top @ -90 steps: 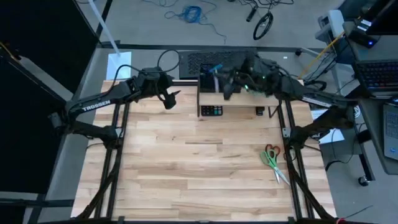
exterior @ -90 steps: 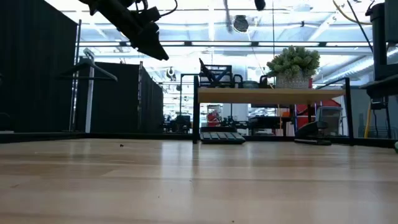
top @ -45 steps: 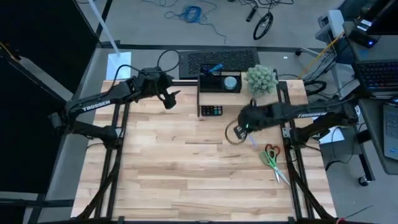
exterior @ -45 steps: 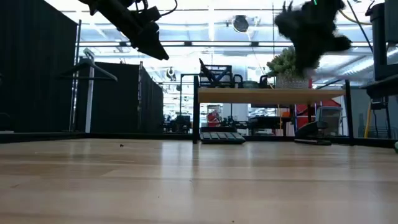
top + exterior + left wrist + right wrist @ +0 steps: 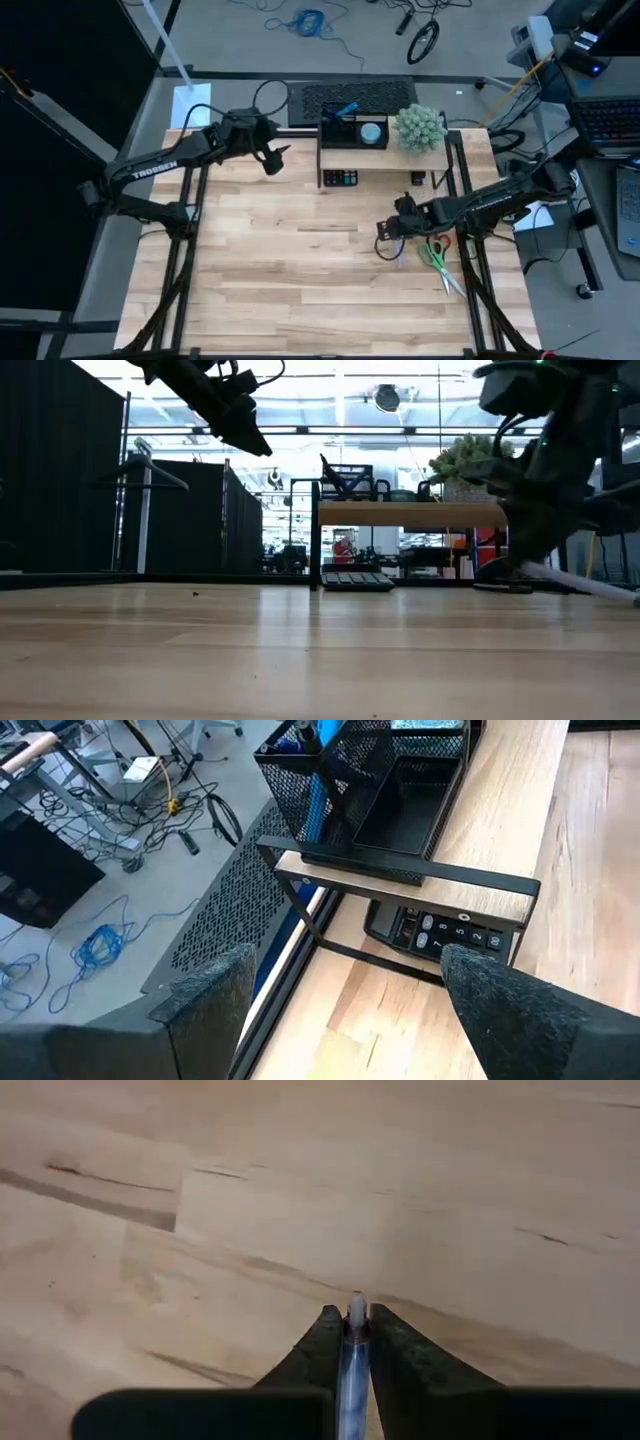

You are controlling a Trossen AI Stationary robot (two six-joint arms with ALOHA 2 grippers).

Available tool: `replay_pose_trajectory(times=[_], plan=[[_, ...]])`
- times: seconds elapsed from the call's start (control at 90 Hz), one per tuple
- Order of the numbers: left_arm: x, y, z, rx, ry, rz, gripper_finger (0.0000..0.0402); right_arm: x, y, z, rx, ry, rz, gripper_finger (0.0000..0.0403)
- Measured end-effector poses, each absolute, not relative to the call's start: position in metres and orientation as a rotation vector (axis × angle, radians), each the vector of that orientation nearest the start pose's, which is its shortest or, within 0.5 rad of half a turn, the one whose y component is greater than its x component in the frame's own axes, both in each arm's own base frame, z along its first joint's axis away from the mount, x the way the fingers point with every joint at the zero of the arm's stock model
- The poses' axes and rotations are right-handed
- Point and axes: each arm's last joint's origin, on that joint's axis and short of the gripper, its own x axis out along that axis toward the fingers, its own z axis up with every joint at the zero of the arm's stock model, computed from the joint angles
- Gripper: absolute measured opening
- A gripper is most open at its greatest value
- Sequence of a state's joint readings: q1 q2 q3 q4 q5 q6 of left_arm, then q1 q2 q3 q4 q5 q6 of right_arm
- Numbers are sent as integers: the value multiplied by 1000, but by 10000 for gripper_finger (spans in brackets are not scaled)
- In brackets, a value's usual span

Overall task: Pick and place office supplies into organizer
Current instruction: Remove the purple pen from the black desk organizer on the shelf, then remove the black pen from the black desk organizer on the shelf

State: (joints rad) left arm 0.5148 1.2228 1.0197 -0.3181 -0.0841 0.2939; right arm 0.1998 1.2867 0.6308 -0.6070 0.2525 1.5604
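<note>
Closest in, the right gripper (image 5: pixel 348 1342) has its two dark, felt-looking fingers pinched onto a slim pen (image 5: pixel 351 1360). The pen has a smooth translucent barrel with a pale tip poking out between the pads, over bare wood. From above, that gripper (image 5: pixel 390 238) sits low over the right half of the table (image 5: pixel 280 270), which is pale butcher-block with visible plank seams and grain.

Just beside it are the scissors (image 5: pixel 438 258), lying flat with red and green loop handles and thin metal blades pointing toward the near edge.

Farther back there's a black calculator (image 5: pixel 339 178) tucked under the wooden shelf riser (image 5: pixel 500 840), a light wood slab on a thin black metal frame. On top of the riser sits the organizer (image 5: pixel 352 132), a black wire-mesh box with compartments. A blue pen (image 5: pixel 318 775) stands in one and a round blue-grey disc (image 5: pixel 372 132) lies in another. Next to it is a fuzzy green plant ball (image 5: pixel 419 127).

The left gripper (image 5: pixel 273 160) hangs up over the back left of the table, its fuzzy fingers (image 5: pixel 215 990) spread wide with nothing in them.
</note>
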Motion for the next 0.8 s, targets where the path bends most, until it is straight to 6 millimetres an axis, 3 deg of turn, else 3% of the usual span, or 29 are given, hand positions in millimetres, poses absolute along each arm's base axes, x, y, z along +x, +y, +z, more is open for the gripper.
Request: replay_pose_trajectory(times=[0.189,0.522,0.8], plan=[[230,133,313,166,597,503,309,198,35,157,1107,884,-993,45],[230,133,313,165,598,503,309,196,35,156,1061,929,-959,157],[230,133,314,167,590,505,309,227,29,216,887,747,-654,189]])
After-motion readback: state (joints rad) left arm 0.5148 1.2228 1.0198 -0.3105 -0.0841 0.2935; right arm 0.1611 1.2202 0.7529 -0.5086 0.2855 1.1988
